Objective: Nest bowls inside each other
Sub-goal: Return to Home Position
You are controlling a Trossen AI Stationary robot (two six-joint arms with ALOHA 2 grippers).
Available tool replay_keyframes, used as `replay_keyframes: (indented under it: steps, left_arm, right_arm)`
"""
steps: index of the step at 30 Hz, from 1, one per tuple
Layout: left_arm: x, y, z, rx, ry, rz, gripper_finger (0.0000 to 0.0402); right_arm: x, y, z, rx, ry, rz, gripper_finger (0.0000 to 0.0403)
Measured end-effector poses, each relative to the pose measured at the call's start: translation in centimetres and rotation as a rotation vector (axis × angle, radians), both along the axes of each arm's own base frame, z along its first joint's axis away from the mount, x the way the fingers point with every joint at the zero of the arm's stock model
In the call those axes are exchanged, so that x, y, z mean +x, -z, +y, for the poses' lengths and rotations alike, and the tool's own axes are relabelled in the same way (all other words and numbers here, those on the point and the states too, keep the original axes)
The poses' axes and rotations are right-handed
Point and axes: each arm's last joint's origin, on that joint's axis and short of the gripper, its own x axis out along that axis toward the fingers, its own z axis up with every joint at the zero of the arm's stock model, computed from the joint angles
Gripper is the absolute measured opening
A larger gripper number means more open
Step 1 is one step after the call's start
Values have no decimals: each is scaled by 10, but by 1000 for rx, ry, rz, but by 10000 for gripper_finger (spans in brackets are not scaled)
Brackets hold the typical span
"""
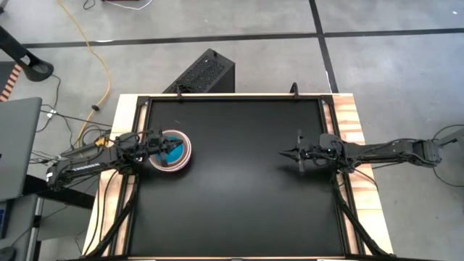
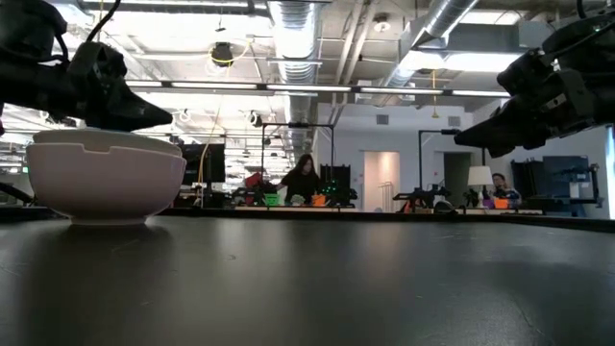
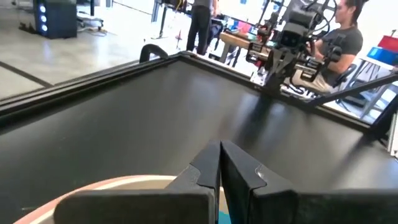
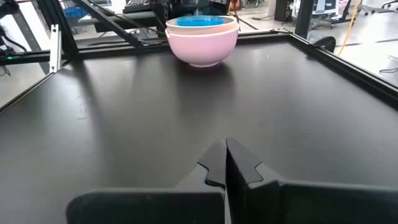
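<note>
The bowls stand nested in one stack [image 1: 172, 151] on the black table's left part, the salmon pink outer bowl [image 4: 202, 45] resting on its base. A light rim and a blue bowl [image 4: 200, 21] show inside it. My left gripper [image 1: 168, 145] hangs shut and level just above the stack's rim [image 3: 112, 186], clear of it in the low view [image 2: 154, 117]. My right gripper [image 1: 288, 153] is shut too and hovers over the table's right part, pointing toward the stack [image 2: 106, 175], with nothing between its fingers [image 4: 225, 158].
The black tabletop [image 1: 239, 188] has a raised dark frame [image 1: 232, 96] around it and lies bare between the two grippers. A black box [image 1: 203, 72] stands on the floor beyond the far edge. People sit and stand in the room behind [image 2: 303, 178].
</note>
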Motion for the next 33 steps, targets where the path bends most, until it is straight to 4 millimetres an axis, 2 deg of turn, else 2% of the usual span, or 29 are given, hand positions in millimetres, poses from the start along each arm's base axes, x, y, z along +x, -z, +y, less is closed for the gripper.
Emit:
replay_keyframes:
  steps: [33]
  left_arm:
    - [0,3,0,-10,-13,29,0]
  right_arm:
    - [0,0,0,0,0,0,13]
